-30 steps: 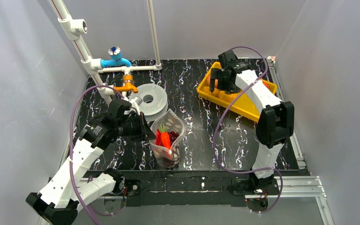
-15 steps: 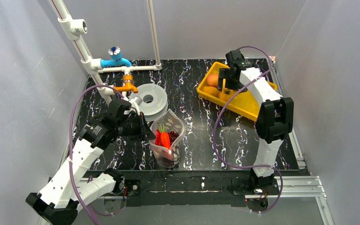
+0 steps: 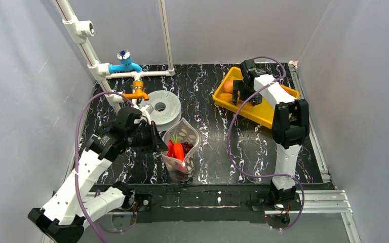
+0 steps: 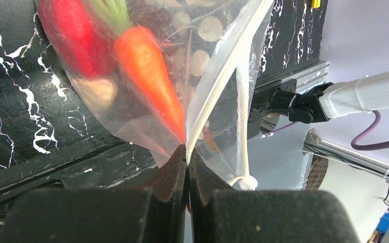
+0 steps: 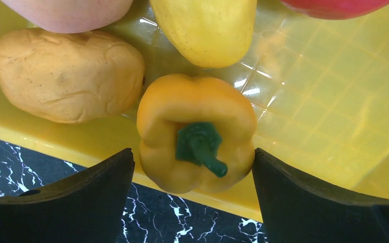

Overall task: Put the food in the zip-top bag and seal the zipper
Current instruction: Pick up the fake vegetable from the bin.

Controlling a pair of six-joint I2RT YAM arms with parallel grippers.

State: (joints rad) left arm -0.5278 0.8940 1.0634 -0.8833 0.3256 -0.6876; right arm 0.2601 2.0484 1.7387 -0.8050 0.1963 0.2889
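Note:
The clear dotted zip-top bag (image 3: 182, 149) stands open mid-table, holding a carrot (image 4: 149, 71), a red pepper (image 4: 73, 35) and dark grapes (image 3: 188, 147). My left gripper (image 3: 157, 144) is shut on the bag's mouth edge, pinching the pale zipper strip (image 4: 218, 86) between its fingertips (image 4: 174, 164). My right gripper (image 3: 240, 93) is open over the yellow tray (image 3: 263, 114) at the back right. In the right wrist view its fingers (image 5: 96, 182) straddle an orange-yellow pepper (image 5: 197, 134) with a green stem, the right one touching it and barely a gap at the left. A peach (image 3: 229, 86) lies in the tray.
In the tray, a tan potato-like piece (image 5: 66, 76), a yellow fruit (image 5: 207, 30), a pink fruit (image 5: 66, 10) and a red one (image 5: 334, 5) lie close behind the pepper. A grey ring spool (image 3: 160, 107) and white pipework with blue and orange fittings (image 3: 126, 68) stand at the back left.

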